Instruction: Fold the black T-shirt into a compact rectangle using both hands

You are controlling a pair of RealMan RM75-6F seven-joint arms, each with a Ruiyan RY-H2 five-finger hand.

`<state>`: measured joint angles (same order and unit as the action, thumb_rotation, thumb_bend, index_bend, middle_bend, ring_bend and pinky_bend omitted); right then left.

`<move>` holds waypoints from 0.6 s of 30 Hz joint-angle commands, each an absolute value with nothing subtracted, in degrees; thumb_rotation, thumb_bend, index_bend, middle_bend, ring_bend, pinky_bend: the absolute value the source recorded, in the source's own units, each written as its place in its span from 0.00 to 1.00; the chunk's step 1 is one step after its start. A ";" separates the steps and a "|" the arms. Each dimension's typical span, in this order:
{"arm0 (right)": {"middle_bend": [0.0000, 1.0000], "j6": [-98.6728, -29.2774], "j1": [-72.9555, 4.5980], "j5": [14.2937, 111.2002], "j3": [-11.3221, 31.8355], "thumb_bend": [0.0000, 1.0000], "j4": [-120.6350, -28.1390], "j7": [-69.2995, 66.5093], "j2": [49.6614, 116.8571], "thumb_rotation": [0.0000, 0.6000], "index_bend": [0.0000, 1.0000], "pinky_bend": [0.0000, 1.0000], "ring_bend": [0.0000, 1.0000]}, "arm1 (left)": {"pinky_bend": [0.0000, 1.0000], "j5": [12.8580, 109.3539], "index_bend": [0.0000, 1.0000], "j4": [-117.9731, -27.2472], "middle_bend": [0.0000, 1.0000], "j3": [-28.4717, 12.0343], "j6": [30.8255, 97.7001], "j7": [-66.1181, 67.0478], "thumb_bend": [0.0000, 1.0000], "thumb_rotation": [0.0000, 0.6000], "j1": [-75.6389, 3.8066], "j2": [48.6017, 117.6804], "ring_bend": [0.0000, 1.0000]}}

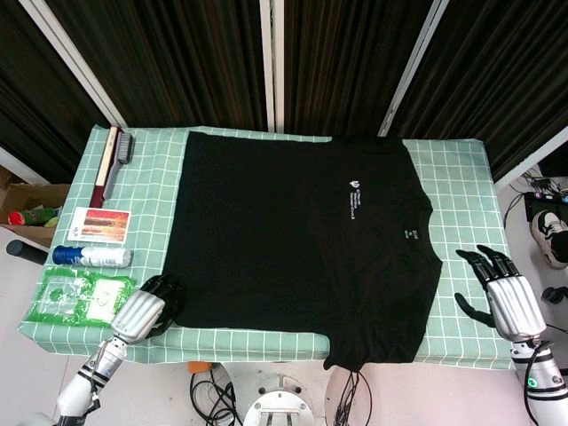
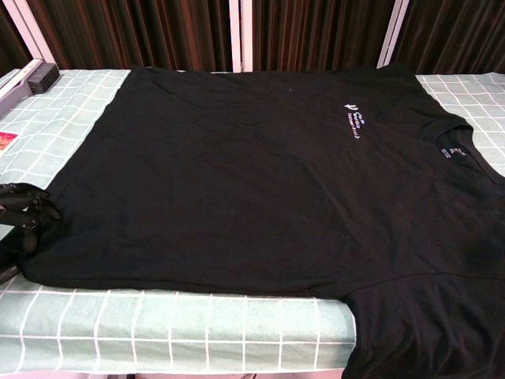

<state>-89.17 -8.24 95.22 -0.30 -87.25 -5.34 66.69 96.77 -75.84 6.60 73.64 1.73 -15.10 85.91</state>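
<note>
The black T-shirt (image 1: pixel 302 240) lies spread flat on the green checked table (image 1: pixel 461 177), its collar toward my right and one sleeve (image 1: pixel 373 351) hanging over the front edge. My left hand (image 1: pixel 146 311) sits at the shirt's near hem corner. Its dark fingers (image 2: pixel 24 212) are curled in and touch the cloth's edge. Whether any cloth is pinched between them does not show. My right hand (image 1: pixel 501 297) hovers over bare table to the right of the collar, fingers spread, holding nothing. The chest view shows the T-shirt (image 2: pixel 260 174) but not my right hand.
Along the table's left strip lie a brush (image 1: pixel 111 160), a printed card (image 1: pixel 99 224), a blue-capped bottle (image 1: pixel 91 256) and a green packet (image 1: pixel 75 297). A cardboard box (image 1: pixel 27 213) stands off the left edge. Dark curtains hang behind.
</note>
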 commanded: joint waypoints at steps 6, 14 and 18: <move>0.30 -88.04 -6.90 100.28 -5.31 0.30 -79.89 -8.22 71.03 1.00 0.33 0.25 0.13 | 0.18 97.30 0.61 -74.00 0.27 5.94 76.22 -0.65 0.44 1.00 -14.87 87.86 0.14; 0.31 -87.05 -6.08 104.01 -8.04 0.13 -66.49 -4.52 79.15 1.00 0.45 0.24 0.13 | 0.18 97.39 0.61 -73.83 0.27 5.91 76.95 -1.39 0.44 1.00 -14.97 88.11 0.14; 0.30 -85.94 -6.39 104.32 -8.45 0.13 -61.34 -4.66 82.21 1.00 0.45 0.22 0.13 | 0.18 97.10 0.61 -73.90 0.27 6.00 77.00 -1.49 0.44 1.00 -14.84 88.01 0.14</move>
